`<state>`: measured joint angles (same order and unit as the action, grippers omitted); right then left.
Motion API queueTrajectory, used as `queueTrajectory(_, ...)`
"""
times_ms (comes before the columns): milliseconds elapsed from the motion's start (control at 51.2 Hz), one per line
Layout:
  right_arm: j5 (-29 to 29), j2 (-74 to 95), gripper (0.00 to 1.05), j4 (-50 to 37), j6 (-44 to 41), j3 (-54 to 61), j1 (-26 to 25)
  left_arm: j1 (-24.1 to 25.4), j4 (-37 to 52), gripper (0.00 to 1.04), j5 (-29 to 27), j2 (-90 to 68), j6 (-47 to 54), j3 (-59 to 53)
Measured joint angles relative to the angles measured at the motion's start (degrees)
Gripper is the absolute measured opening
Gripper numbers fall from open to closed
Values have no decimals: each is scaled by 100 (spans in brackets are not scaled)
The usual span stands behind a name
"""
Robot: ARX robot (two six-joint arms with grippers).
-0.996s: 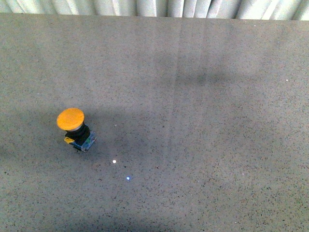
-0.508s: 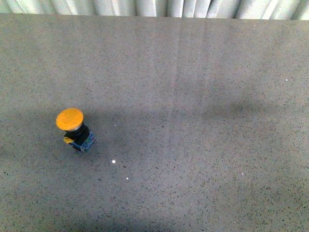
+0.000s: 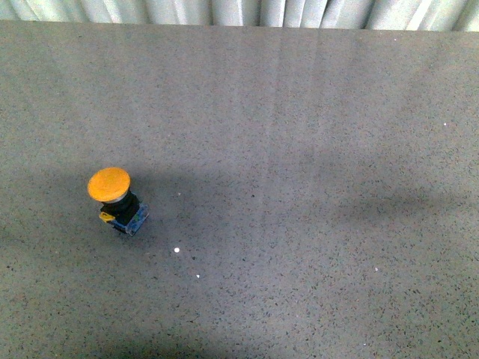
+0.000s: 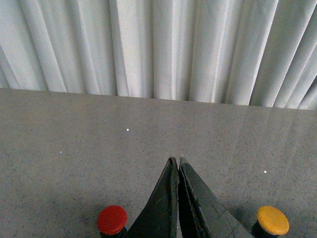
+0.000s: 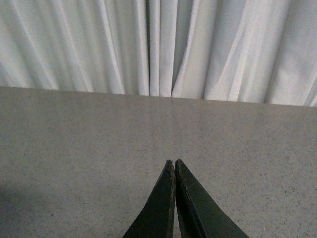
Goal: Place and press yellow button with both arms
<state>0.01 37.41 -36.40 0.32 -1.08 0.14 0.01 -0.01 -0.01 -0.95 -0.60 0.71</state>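
Front view only gives you the yellow button (image 3: 117,199) sitting on the grey speckled bench (image 3: 299,187), over on the left side, tipped a bit on its blue-and-yellow base, with nothing touching it. No arms in that shot at all.

The left wrist view fills in more: the left claw (image 4: 177,161) is clenched, tips pressed together, hanging above the bench. It also catches the yellow button's cap at the frame edge on one side of the claw and a red button (image 4: 112,219) on the other, which the front view misses completely.

Right wrist view: right claw (image 5: 174,163) clenched too, just bare bench and white curtain (image 5: 158,44) behind.
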Motion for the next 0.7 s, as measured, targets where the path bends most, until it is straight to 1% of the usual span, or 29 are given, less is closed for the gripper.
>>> queueTrajectory(215,0,-951,1,881,0,4,-2,0,0,1,0,0,2,0)
queueTrajectory(703,0,-2234,1,2127,0,4,-2,0,0,1,0,0,2,0)
